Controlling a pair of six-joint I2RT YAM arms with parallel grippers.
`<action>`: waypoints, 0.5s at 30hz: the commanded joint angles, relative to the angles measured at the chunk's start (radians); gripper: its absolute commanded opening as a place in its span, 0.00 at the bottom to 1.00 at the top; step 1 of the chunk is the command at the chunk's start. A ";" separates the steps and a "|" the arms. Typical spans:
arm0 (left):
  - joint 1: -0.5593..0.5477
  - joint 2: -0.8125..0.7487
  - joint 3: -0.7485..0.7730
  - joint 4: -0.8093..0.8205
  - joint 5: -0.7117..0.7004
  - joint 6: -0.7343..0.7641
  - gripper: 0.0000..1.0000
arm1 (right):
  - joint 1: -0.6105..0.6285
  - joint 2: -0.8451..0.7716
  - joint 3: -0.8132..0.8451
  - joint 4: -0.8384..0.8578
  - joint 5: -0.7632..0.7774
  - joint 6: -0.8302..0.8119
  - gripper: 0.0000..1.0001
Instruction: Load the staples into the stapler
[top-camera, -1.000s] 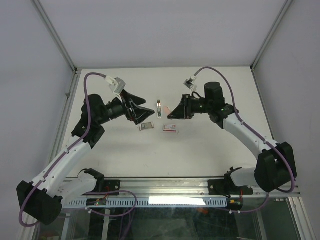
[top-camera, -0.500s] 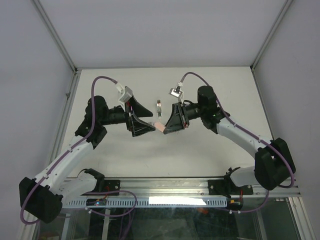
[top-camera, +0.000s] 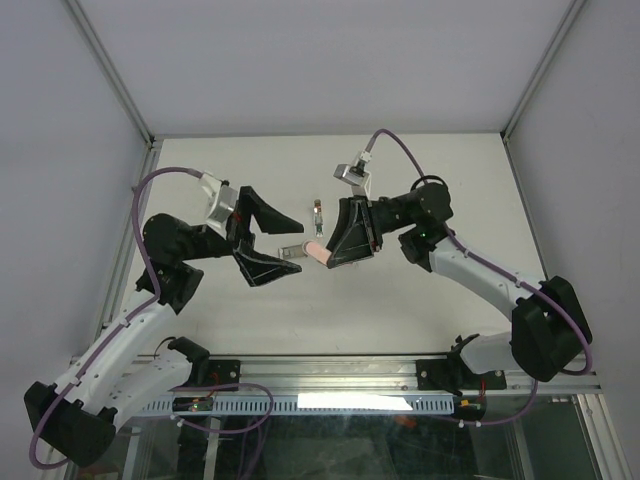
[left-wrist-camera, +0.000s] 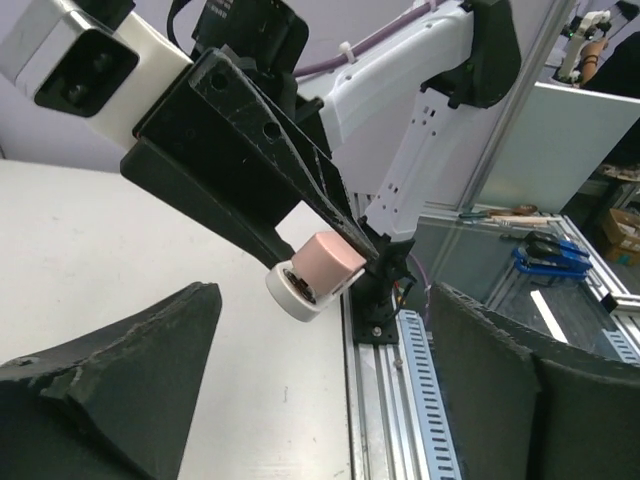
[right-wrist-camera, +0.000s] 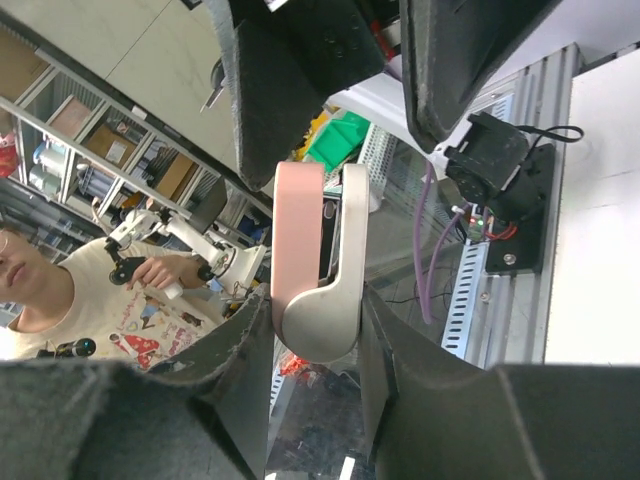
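Staples — a small flat silvery-grey rectangle — lie on the bench, near its middle. Seen from above, they sit in the gap between the spread fingers of the left end effector, which is released and grips nothing; whether it hangs above the bench or touches it I cannot tell. Just to the right, the right end effector is clenched on the stapler — pink and white, gripped at its rounded end, its length sticking out toward the left arm. In the left wrist view the stapler's blunt end faces the camera, apart from both left fingers. Farther back on the bench lies a small bar, touching neither end effector.
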 joint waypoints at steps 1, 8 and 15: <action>-0.022 -0.006 -0.007 0.148 -0.003 -0.038 0.84 | 0.030 -0.002 0.049 0.194 0.017 0.125 0.00; -0.074 0.013 -0.007 0.195 -0.007 -0.052 0.63 | 0.036 0.003 0.060 0.195 0.027 0.140 0.00; -0.123 0.047 -0.006 0.227 0.015 -0.054 0.52 | 0.038 0.004 0.062 0.251 0.039 0.189 0.00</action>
